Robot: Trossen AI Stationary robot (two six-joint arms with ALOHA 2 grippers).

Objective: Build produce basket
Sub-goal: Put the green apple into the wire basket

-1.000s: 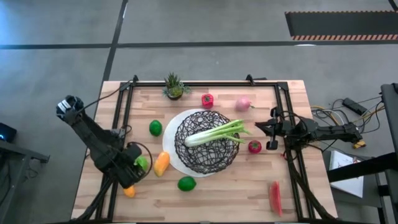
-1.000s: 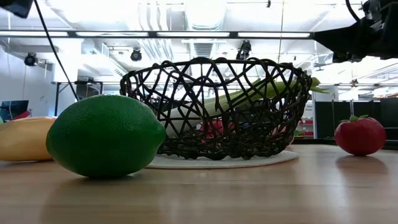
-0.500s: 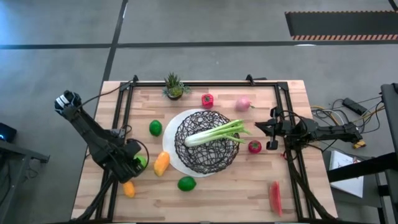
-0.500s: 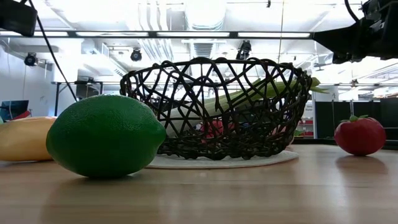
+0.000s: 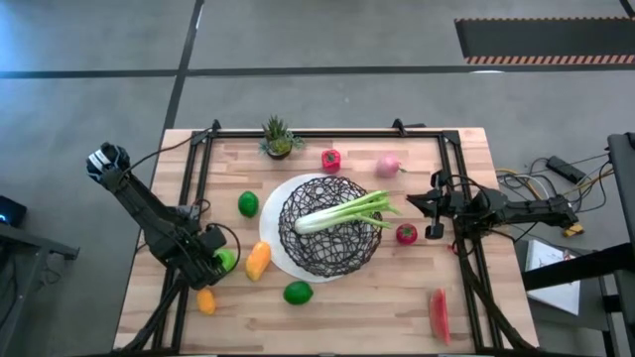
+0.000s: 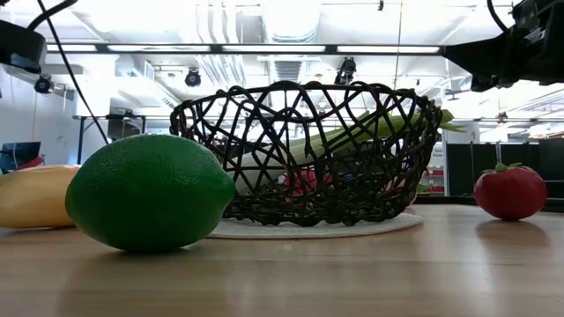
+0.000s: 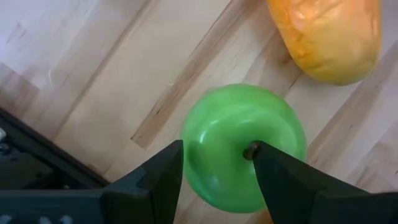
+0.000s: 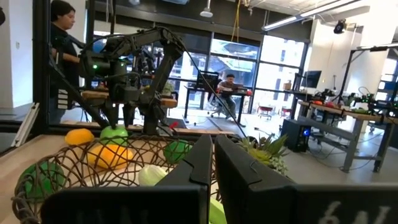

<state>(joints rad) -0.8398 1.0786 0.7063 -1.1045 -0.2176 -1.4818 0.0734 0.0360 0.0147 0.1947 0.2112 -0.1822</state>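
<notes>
- My left gripper [image 7: 214,165] is down at the near left part of the table [image 5: 377,307], its two fingers [image 7: 155,180] part open over the top of a small green fruit [image 7: 242,146] with a dark stem spot.
- From above, that green fruit shows at the gripper's tip, just beside an orange piece [image 5: 258,260] that lies between it and the basket [image 5: 330,225].
- A smaller orange piece [image 5: 205,301] lies near the left arm, closer to the table's front edge.
- The basket sits mid-table on its white plate base, with the celery stalk [image 5: 342,212] lying across its rim, leafy end toward the right arm.
- My right gripper [image 5: 411,205] hangs just beside the basket's right side, fingers pressed together and holding nothing.
- A red fruit [image 5: 406,234] rests on the table near the right gripper.
- Other produce lies loose on the wood: a lime [image 5: 298,293] in front of the basket, a green piece [image 5: 248,203] to its left, a red piece [image 5: 330,159] and a pink piece [image 5: 387,165] behind it, and a red slice [image 5: 439,313] at the front right.
- A small potted plant [image 5: 277,138] stands at the far edge.
</notes>
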